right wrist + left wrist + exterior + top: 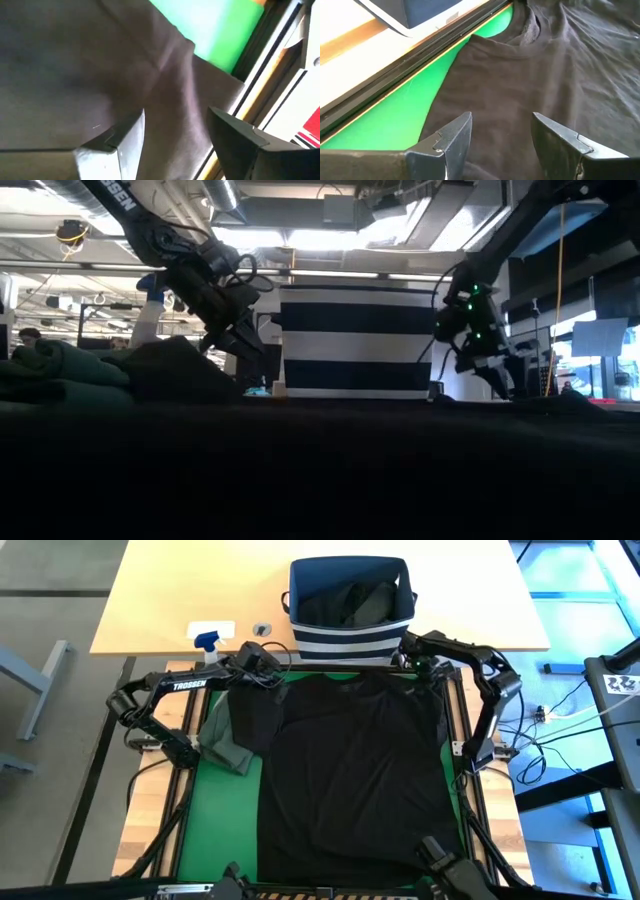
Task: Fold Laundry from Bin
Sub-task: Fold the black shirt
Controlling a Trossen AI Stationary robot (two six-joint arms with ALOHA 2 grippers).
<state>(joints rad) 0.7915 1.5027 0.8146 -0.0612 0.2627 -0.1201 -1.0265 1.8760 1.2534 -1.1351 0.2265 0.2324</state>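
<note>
high view: black shirt point(350, 780) spread flat before bin point(350, 600); left gripper point(502, 145) and right gripper point(175, 140) both released, probably just above its bin-side edge.

A robotics lab or workshop: exposed ceiling ducts point(300, 210) and strip lights overhead, loose cables point(560, 715) trailing beside a framed green work mat point(215, 810), a pale wooden tabletop point(180, 590) on concrete floor.

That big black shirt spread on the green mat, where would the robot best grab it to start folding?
Probably at the two far corners by the bin, where the black shirt lies flat with its edges showing against the green mat. Each gripper would come down from above: the left gripper hangs open over the cloth near the collar, the right gripper open over the opposite edge. An edge gives the fingers one layer to pinch.
</note>
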